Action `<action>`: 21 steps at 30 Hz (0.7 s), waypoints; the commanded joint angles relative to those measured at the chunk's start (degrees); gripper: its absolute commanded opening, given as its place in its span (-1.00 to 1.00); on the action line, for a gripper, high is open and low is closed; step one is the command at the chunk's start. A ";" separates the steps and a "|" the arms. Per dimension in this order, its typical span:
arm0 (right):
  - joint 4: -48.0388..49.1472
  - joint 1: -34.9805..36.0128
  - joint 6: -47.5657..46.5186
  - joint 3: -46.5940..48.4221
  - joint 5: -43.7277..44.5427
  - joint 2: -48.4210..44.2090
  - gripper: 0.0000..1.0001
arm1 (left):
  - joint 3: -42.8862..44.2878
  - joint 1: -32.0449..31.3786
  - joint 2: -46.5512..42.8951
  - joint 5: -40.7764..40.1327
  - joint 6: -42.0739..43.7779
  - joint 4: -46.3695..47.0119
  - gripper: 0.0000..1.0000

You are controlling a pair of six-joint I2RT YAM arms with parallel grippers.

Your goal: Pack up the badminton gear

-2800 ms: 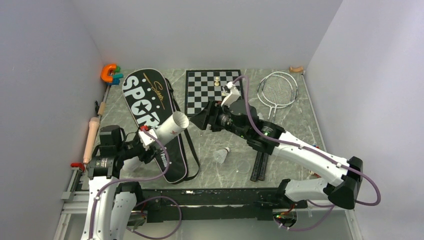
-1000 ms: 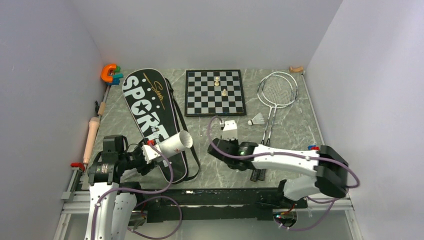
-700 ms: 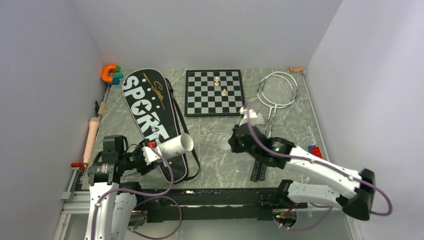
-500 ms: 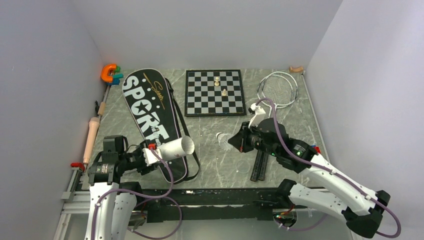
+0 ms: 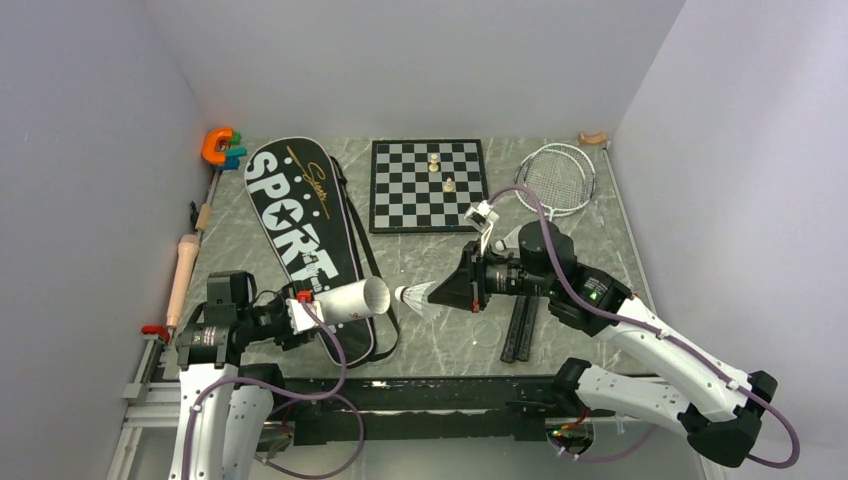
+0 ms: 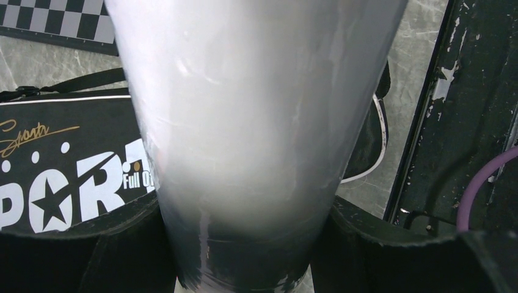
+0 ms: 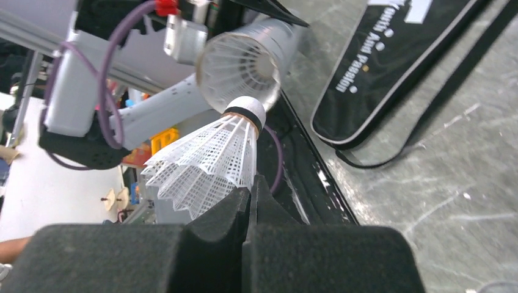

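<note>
grey marble table [image 5: 610, 240] from above: left gripper [image 5: 300, 305] holds the white tube [image 5: 350, 298] level, mouth facing the shuttlecock [image 5: 420, 297]. left wrist: tube fills the jaws. right wrist: right gripper [image 7: 250, 189] pinches the skirt, cork aimed at that opening.

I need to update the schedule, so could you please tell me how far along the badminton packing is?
Done: one inner shuttlecock appears to sit inside the white tube. In hand: the left gripper holds that tube while the right gripper points a second shuttlecock, cork first, at its mouth. Left: both rackets lie on the table outside the black bag, and the tube is not packed either.
</note>
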 commanded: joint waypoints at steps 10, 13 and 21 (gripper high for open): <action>5.85 -0.10 -0.06 7.76 -5.44 10.19 -1.00 | 0.69 -0.12 -0.29 3.85 0.40 1.66 0.27; 5.92 -0.02 -0.20 8.62 -4.85 12.35 -1.00 | 0.79 -0.16 -0.27 3.67 0.99 0.95 0.27; 7.98 0.48 0.31 9.25 -6.38 15.75 -1.00 | 0.56 -0.18 -0.41 3.97 0.66 1.20 0.27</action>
